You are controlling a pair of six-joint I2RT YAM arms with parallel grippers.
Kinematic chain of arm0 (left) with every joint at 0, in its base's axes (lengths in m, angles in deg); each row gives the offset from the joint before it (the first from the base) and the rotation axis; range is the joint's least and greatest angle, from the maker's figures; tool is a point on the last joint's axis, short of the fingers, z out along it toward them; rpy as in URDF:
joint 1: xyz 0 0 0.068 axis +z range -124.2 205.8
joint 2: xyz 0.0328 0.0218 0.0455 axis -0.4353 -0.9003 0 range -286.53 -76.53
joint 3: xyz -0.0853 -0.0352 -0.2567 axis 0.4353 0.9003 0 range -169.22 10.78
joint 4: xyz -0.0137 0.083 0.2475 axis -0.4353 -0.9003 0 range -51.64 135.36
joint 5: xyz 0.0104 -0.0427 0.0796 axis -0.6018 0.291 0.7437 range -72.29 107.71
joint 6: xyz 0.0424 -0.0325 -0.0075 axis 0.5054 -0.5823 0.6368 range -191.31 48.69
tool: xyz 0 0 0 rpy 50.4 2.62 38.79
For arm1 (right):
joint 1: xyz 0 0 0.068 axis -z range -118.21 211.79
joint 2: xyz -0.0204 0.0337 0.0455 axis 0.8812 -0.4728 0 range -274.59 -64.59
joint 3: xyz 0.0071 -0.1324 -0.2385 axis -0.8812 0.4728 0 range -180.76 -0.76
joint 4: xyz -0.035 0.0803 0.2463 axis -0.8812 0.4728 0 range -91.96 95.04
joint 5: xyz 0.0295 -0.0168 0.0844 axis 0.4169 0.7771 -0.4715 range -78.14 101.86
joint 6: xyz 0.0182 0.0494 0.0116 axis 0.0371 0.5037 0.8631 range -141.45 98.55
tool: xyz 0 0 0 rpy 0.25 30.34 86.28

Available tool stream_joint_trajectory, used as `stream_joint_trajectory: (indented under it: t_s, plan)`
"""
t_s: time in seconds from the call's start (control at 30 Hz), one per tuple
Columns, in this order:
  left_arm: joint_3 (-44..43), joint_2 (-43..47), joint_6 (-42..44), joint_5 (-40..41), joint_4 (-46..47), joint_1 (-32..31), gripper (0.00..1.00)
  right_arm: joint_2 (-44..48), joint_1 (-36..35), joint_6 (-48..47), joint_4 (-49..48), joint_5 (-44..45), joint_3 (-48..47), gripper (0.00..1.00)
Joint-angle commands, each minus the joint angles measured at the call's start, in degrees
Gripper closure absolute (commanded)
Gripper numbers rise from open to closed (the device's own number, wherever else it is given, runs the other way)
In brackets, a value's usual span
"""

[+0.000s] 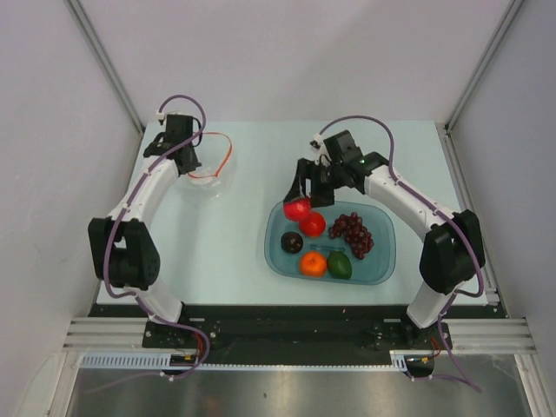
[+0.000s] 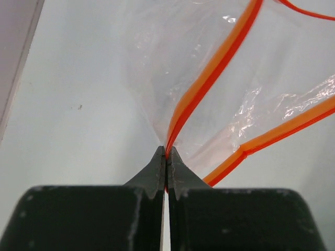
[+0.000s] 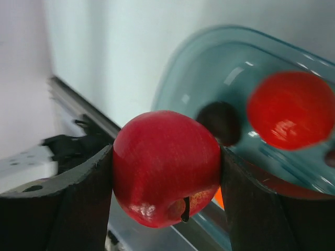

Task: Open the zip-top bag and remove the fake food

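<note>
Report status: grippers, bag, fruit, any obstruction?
Left gripper shut on zip-top bag zip strip; bag looks empty. Right gripper holds red apple at teal tub rim. Other fruit in tub; nothing blocking.

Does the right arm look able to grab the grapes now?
Probably not yet: the right gripper is shut on a red apple, though the grapes lie uncovered in the teal tub nearby.

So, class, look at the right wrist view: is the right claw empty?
No, the right claw grips a red apple squarely between its two fingers, in front of the teal tub.
</note>
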Motion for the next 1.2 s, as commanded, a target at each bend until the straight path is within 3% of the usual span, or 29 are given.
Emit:
stream_joint_trajectory:
  t_s: [0.0,0.07,0.1,0.17,0.23,0.33,0.43,0.47,0.6,0.73,0.87,1.03,1.17]
  plan:
    - [-6.4,-3.0,2.3,2.6,-2.2,0.7,0.86,3.0,-1.6,-9.5,10.4,11.2,3.2,0.81]
    - [-6.8,-2.9,2.4,2.6,-2.2,0.7,0.69,4.4,-1.6,-9.5,11.2,13.5,4.5,0.78]
    - [-7.1,-2.5,2.5,2.9,-2.2,0.7,0.54,4.7,-1.6,-9.0,11.5,15.8,6.2,0.76]
    - [-7.3,-1.5,2.6,2.9,-2.2,0.7,0.43,4.9,-1.4,-8.8,12.0,16.6,7.9,0.72]
    - [-8.2,-0.8,2.7,2.2,-2.6,0.7,0.25,4.8,-1.6,-9.0,12.8,18.7,9.4,0.71]
    - [-9.3,0.8,2.5,1.1,-4.3,0.6,0.03,5.3,-2.1,-9.6,13.4,22.1,11.8,0.57]
    - [-7.8,4.6,1.7,-1.3,-5.2,0.3,0.0,5.4,-2.1,-10.4,13.3,24.0,13.6,0.4]
    - [-7.0,5.8,1.5,-3.3,-5.0,-0.5,0.0,5.4,-2.1,-10.5,13.3,24.6,13.8,0.28]
    - [0.7,13.3,-1.9,-6.4,-3.3,-5.2,0.0,5.9,-2.2,-10.6,13.3,26.4,14.1,0.02]
    - [8.0,20.9,-7.1,-7.6,-2.6,-14.4,0.0,8.0,-2.9,-9.4,13.1,26.6,14.1,0.0]
    - [14.8,27.6,-9.4,-10.0,4.1,-26.7,0.0,15.8,-4.2,-6.8,12.2,28.9,14.1,0.0]
    - [23.2,38.4,-10.1,-8.0,11.9,-32.7,0.0,26.8,-4.4,-4.1,10.6,35.2,14.9,0.0]
    - [33.1,50.4,-11.2,-9.2,26.3,-34.2,0.0,34.6,-4.5,-0.6,12.3,42.0,16.4,0.0]
